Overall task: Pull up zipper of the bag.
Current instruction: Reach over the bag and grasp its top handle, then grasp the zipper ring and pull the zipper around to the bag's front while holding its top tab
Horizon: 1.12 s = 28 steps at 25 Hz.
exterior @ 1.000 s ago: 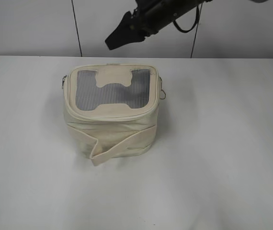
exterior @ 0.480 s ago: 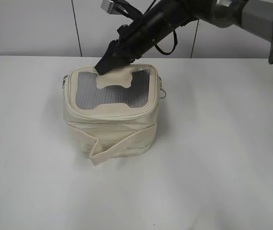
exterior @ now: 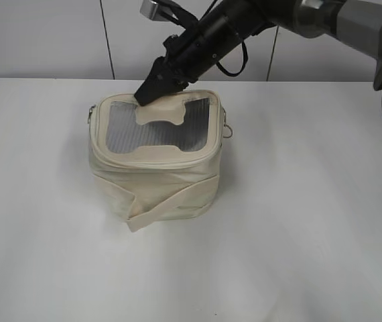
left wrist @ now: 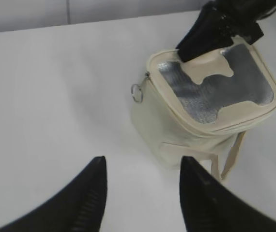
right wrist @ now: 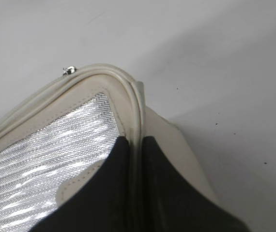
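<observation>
Since half a second ago our right arm has barely shifted; a second ago it was up above the far edge of the surface, and it has since come down onto the bag (exterior: pixel 156 157). The bag, a small boxy cream one with a grey mesh top, stands on the white surface (exterior: pixel 311 221) left of the middle, nearer the far edge than the near one.

Our right claw (exterior: pixel 147 96) now sits at the bag's far rim. In the right wrist view its two dark fingers (right wrist: pixel 150 193) stand close together with the raised cream rim between them, so the claw (right wrist: pixel 134 159) looks nearly closed on the zipper (right wrist: pixel 136 104) track; we cannot tell whether it has a pull.

One silver ring pull (left wrist: pixel 137 93) hangs free at the bag's left side, untouched. Another ring (exterior: pixel 228 131) shows at the right side.

Our left claw (left wrist: pixel 143 186) hovers part open and empty, near the left edge of the surface, well apart from the bag.

We judge the task is at its start: the rim is reached, and the pull along the track is still to do. How much track lies open we cannot tell.
</observation>
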### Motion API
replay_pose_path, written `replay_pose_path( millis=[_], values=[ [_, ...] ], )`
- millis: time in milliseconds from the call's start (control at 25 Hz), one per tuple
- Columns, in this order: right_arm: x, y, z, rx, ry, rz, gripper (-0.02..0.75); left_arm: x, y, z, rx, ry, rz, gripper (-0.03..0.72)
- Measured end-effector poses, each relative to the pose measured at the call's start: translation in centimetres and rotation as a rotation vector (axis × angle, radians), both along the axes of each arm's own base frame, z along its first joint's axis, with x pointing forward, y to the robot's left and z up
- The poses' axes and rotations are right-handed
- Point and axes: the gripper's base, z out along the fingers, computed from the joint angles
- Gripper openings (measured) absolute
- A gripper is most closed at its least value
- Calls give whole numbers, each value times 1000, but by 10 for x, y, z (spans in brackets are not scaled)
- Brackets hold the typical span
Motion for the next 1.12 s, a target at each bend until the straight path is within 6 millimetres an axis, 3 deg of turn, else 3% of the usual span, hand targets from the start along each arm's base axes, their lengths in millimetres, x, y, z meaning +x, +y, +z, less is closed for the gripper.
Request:
replay_pose_path(
  millis=[80,240,440,520,680,960,1120],
  values=[
    [0,0,0,-1,2,2,55,43,-8,-15,13,82,-89,375],
    [-1,0,0,-2,8,8,55,105,-15,-51,-19,162,-230,377],
    [-1,0,0,-2,10,9,55,157,-7,-110,-77,138,-354,377],
    [-1,0,0,-3,11,9,55,167,-8,-132,-24,96,-418,377],
    [-1,0,0,-2,15,5,54,178,-17,-154,70,15,-489,377],
    [-1,0,0,-2,24,-3,54,185,-44,-163,237,-80,-521,377],
    [-1,0,0,-3,29,-6,54,186,-49,-168,261,-83,-509,377]
  ],
)
